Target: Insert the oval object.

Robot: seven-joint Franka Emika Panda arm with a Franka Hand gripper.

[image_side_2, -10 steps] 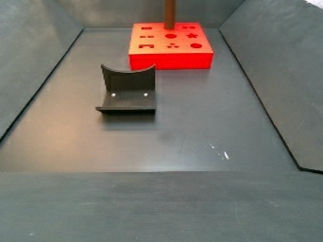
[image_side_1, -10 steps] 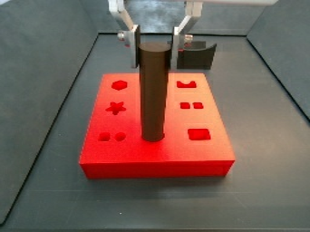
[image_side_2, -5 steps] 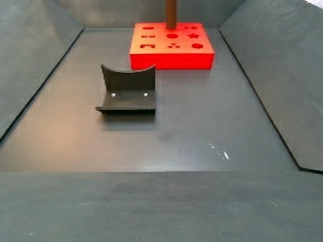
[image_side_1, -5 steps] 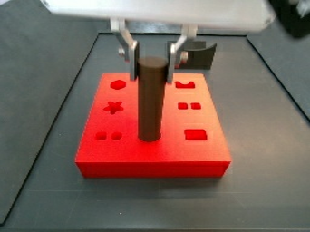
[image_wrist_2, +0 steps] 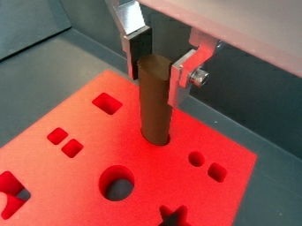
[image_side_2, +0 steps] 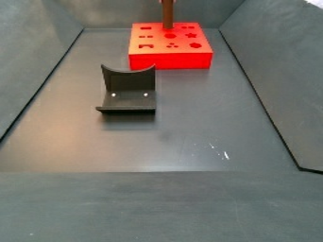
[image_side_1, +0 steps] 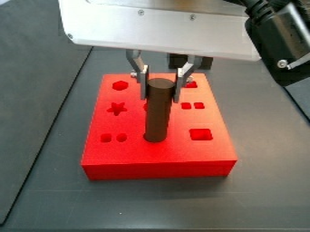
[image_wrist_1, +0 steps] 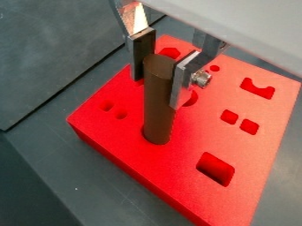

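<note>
The oval object (image_side_1: pixel 159 113), a dark brown smooth peg, stands upright with its lower end in a hole near the middle of the red board's front edge. It also shows in both wrist views (image_wrist_1: pixel 156 110) (image_wrist_2: pixel 154 106) and at the far end of a side view (image_side_2: pixel 165 11). My gripper (image_side_1: pixel 161 91) is above the board with its silver fingers (image_wrist_1: pixel 186 78) pressed on either side of the peg's top. It is shut on the peg, as the wrist view (image_wrist_2: pixel 160 81) also shows.
The red board (image_side_2: pixel 177 59) has several other shaped holes, among them a star (image_side_1: pixel 118 108) and a square (image_side_1: pixel 198 135). The dark fixture (image_side_2: pixel 127 90) stands on the grey floor away from the board. Dark walls enclose the floor.
The peg has sunk deeper into the board's hole, and my gripper has come down with it, still around its top.
</note>
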